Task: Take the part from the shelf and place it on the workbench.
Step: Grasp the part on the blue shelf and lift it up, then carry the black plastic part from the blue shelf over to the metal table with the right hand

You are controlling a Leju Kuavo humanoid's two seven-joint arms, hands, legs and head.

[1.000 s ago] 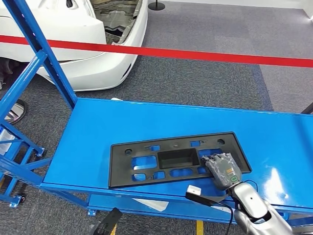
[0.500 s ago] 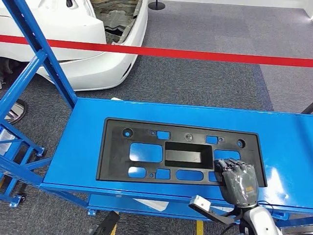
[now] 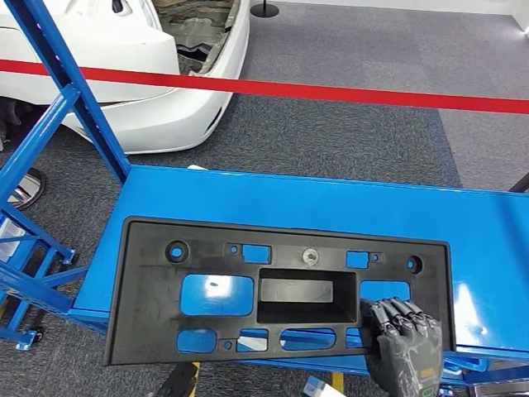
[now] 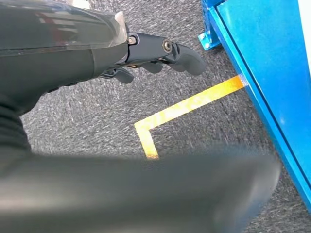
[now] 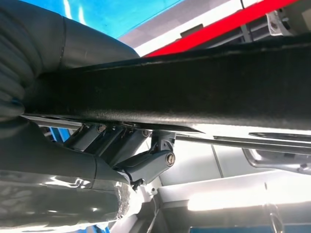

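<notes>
Blue shelf (image 3: 474,223) under black part (image 3: 187,252)

Black part (image 3: 206,281) drawn nearer, now overhanging shelf's (image 3: 299,198) near edge; right hand (image 3: 408,351) withdrawn lower.

Right hand (image 3: 408,357) cut off; part (image 3: 274,289) hides shelf (image 3: 312,198) edge.

Three cameras: one high on the head, one behind each wrist.

Your head view looked forward and down over the blue shelf (image 3: 299,198). Your wrist views sat close behind each hand; the head and right wrist views shared the black part (image 3: 206,248).
</notes>
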